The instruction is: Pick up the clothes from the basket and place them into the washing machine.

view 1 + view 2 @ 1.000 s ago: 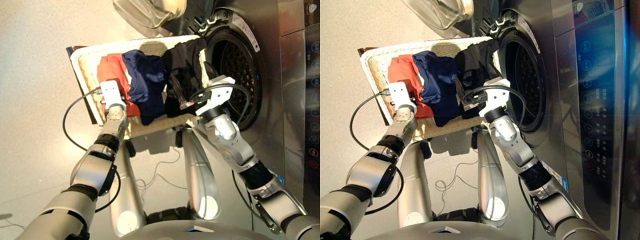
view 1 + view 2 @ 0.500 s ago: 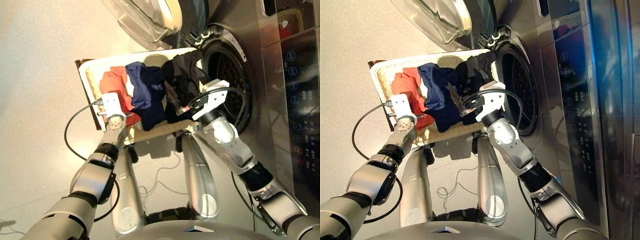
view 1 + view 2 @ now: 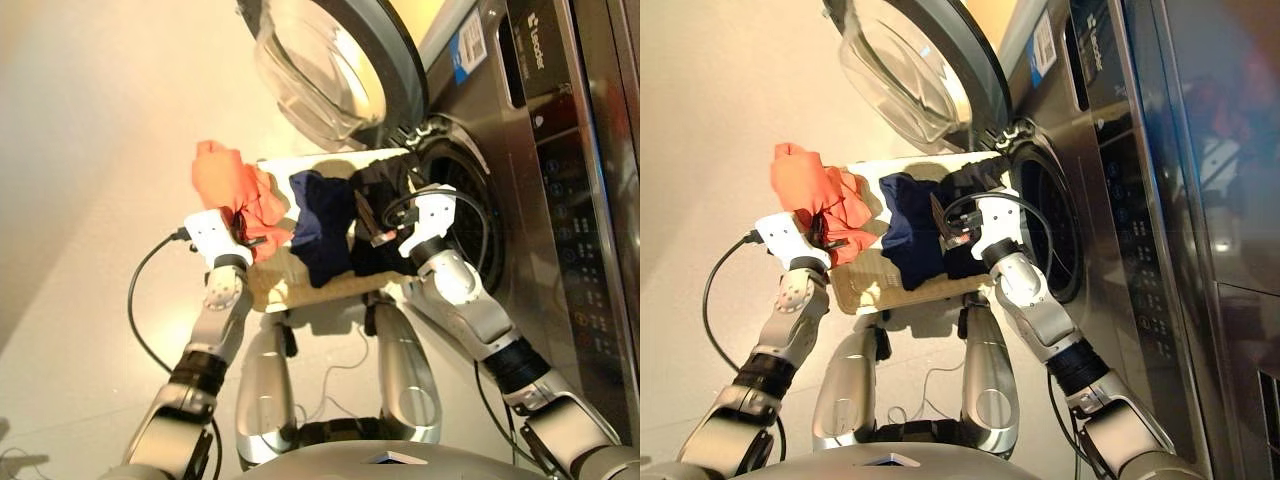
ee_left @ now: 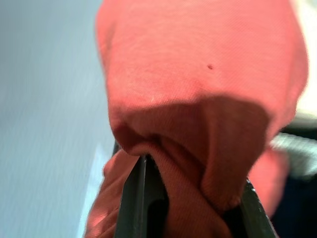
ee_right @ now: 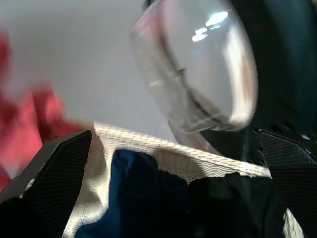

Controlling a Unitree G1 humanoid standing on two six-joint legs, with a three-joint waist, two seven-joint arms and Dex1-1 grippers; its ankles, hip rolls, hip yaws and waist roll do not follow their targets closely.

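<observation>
Pale floor backs the cream-white woven wicker basket [image 3: 270, 285]. Your left gripper [image 3: 243, 228] clenches the coral-red fabric garment [image 3: 228, 185], raised for transfer; your right gripper [image 5: 163, 188], spread, straddles the navy and black garments.

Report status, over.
Left gripper shut on coral-red garment, lifted. Right gripper open over basket. Navy, black garments inside. Washing machine door open.

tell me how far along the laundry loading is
Nothing is in the dark grey washing machine yet, though its door is open. The left gripper is shut on the coral-red garment, raised above the cream-white wicker basket. The navy blue garment and black garment lie in the basket; the right gripper hovers open over them.
</observation>
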